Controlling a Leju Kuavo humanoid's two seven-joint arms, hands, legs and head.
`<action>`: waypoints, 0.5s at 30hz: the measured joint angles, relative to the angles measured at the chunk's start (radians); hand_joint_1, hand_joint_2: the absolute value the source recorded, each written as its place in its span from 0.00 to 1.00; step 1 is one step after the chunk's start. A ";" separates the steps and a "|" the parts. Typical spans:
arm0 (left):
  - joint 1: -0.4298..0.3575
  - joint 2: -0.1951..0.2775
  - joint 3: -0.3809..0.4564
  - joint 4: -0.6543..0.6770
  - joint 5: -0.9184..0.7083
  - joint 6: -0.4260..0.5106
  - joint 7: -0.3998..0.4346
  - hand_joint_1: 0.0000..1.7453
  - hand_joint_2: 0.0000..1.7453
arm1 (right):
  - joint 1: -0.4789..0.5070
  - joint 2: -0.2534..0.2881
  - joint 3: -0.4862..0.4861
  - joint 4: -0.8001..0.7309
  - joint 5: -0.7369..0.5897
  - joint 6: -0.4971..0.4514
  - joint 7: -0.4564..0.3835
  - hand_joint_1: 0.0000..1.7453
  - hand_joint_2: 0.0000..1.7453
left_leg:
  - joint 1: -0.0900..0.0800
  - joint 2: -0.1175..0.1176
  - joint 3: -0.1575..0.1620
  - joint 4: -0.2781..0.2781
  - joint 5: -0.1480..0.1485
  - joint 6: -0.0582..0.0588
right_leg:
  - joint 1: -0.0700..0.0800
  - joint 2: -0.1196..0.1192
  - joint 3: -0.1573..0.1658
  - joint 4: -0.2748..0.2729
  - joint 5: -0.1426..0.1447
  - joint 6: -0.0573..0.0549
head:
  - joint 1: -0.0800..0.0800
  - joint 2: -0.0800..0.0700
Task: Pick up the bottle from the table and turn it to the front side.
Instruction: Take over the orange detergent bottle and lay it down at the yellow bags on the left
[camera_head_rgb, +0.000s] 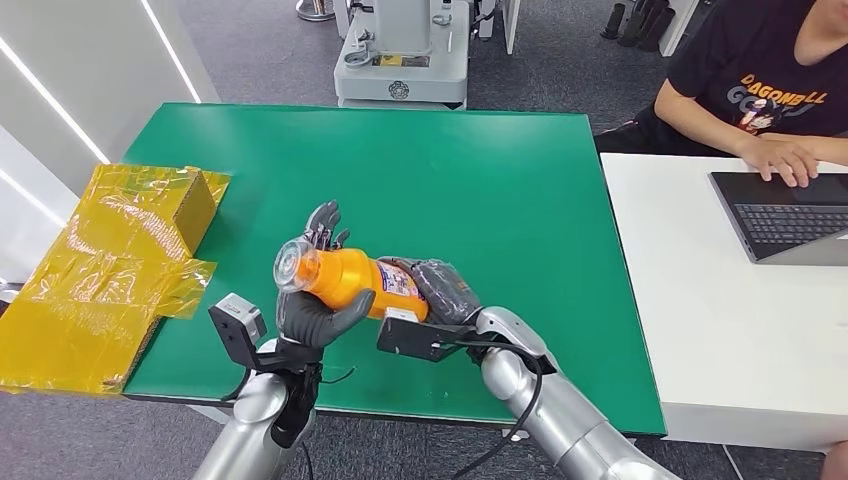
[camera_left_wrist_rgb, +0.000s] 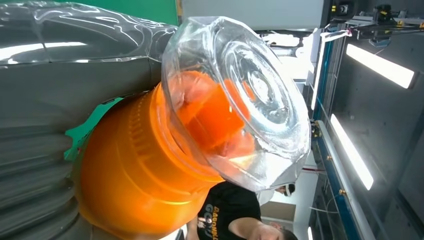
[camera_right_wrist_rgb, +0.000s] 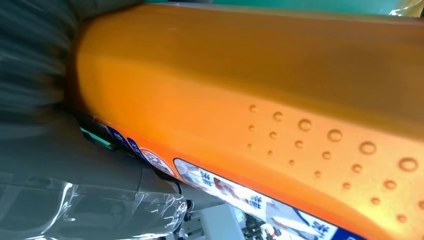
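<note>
Bottle (camera_head_rgb: 350, 280): orange, clear cap (camera_head_rgb: 292, 266), printed label (camera_head_rgb: 400, 283) on the body. Held clear above the green tabletop (camera_head_rgb: 480, 170), near its front edge, between both hands.

Left hand (camera_head_rgb: 318, 300): cups the neck end from below, thumb curled up over the orange shoulder, dark fingers (camera_head_rgb: 323, 224) standing behind the cap. Left wrist view: the cap (camera_left_wrist_rgb: 240, 100) sits just beside the grey thumb, orange nozzle visible inside the clear cap.

Right hand (camera_head_rgb: 445, 290): wrapped round the base end, fingers closed on the body by the label. Right wrist view: the bottle's flank (camera_right_wrist_rgb: 260, 85) lies tight against the hand, a patch of raised dots and the label's edge (camera_right_wrist_rgb: 235, 192) in sight.

Long axis: cap end higher than the base, running left to right across the robot's front, clearly tilted. Cap points to the robot's left, base to its right. Label faces up and toward the robot.

Containers: yellow-wrapped box (camera_head_rgb: 150, 205) on the tabletop's left edge, flaps open, wrapping spread toward the front; contents cannot be told.

Beyond: white desk (camera_head_rgb: 690, 300) to the right, 1 laptop (camera_head_rgb: 785, 215) on it, a person's hand (camera_head_rgb: 785, 158) at the keys.
</note>
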 joint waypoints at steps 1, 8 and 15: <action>0.001 0.000 0.001 0.000 0.000 0.000 0.000 0.00 1.00 | -0.001 0.000 0.001 0.002 0.000 0.000 0.000 1.00 1.00 | 0.000 0.000 0.000 0.000 0.000 0.000 | 0.000 0.000 0.000 0.000 0.000 0.000 | 0.000 0.000; 0.002 0.000 0.004 0.000 -0.005 -0.003 0.003 0.97 1.00 | -0.003 0.003 0.004 0.014 0.002 -0.002 0.000 1.00 1.00 | 0.000 0.000 0.000 0.000 0.000 0.000 | 0.000 0.000 0.000 0.000 0.000 0.000 | 0.000 0.000; 0.001 -0.005 -0.014 0.010 -0.057 -0.008 0.007 1.00 1.00 | -0.004 0.004 0.005 0.021 0.011 -0.016 0.001 1.00 1.00 | 0.000 0.000 0.000 0.000 0.000 0.000 | 0.000 0.000 0.000 0.000 0.000 0.000 | 0.000 0.000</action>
